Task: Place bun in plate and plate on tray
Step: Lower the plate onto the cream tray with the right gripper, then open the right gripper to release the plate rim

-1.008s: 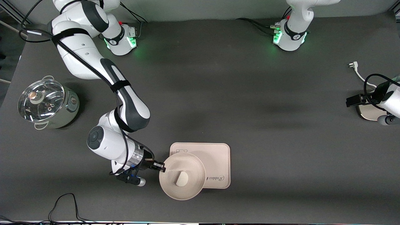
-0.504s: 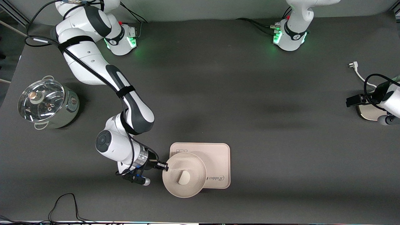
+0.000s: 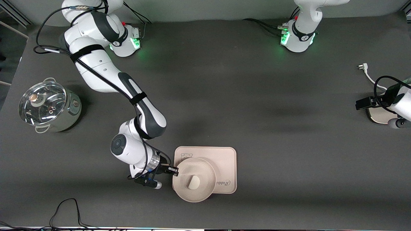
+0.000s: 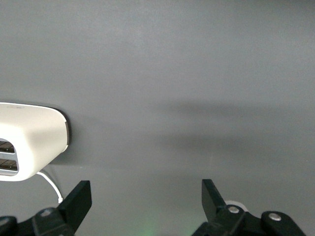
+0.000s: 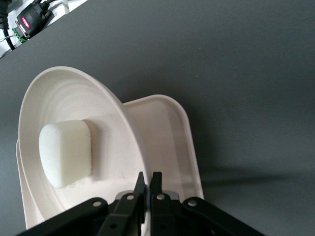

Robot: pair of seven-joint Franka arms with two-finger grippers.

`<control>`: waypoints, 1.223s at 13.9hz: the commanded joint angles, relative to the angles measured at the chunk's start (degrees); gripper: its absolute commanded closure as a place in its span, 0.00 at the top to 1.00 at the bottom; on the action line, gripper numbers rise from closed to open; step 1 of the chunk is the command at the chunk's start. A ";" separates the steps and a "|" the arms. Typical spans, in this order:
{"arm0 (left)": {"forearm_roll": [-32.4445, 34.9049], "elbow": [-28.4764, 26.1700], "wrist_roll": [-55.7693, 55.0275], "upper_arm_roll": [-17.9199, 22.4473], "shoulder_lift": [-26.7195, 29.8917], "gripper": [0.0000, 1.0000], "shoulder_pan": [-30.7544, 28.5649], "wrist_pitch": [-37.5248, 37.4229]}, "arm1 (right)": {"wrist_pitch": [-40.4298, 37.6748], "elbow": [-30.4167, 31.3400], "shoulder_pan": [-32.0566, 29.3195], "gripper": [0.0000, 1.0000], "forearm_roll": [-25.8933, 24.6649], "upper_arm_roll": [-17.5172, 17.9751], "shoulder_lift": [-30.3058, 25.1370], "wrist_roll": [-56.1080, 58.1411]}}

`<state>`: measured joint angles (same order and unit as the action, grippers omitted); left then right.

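You see a white bun [image 3: 193, 183] on a plain cream-beige plate [image 3: 183, 194], a matching tray [image 3: 224, 160], and a dark grey table [image 3: 257, 112].

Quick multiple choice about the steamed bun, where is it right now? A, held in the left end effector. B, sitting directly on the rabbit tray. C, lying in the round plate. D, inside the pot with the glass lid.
C: the steamed bun lies in the round plate, whose rim the right end effector is pinching; the plate partly overlaps the tray, overhanging its edge toward the front camera.
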<state>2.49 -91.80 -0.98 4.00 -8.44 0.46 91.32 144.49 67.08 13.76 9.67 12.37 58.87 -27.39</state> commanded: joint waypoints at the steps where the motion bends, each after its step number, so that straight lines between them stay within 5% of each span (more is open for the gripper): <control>1: -0.56 -0.05 0.89 0.57 0.18 1.00 0.59 -0.44 | 1.23 -2.04 1.44 0.00 -0.88 0.11 1.51 -2.92; 5: -0.56 -0.05 0.80 0.57 0.18 1.00 0.59 -0.44 | 1.23 -1.95 2.32 0.00 -1.23 0.11 1.77 -4.25; 7: -0.56 -0.05 0.89 0.57 0.18 1.00 0.59 -0.44 | 1.23 -1.95 3.63 0.48 -2.19 -0.07 1.77 -7.21; 8: -0.56 -0.05 0.89 0.57 0.18 1.00 0.59 -0.44 | 1.23 -1.95 3.82 0.95 -6.02 -0.07 1.68 -9.15; 12: -0.56 -0.05 0.80 0.57 0.10 1.00 0.68 -0.36 | -0.08 -2.47 3.56 1.00 -18.88 0.63 0.20 -16.90; 17: -0.56 0.04 0.80 0.57 -0.08 1.00 0.85 -0.27 | -8.77 1.46 1.19 1.00 -19.25 0.46 -10.50 -14.63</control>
<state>2.48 -91.81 -0.97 3.97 -8.49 0.47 91.32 139.70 64.05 16.38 -8.15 12.62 55.00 -42.22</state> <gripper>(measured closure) 0.000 0.000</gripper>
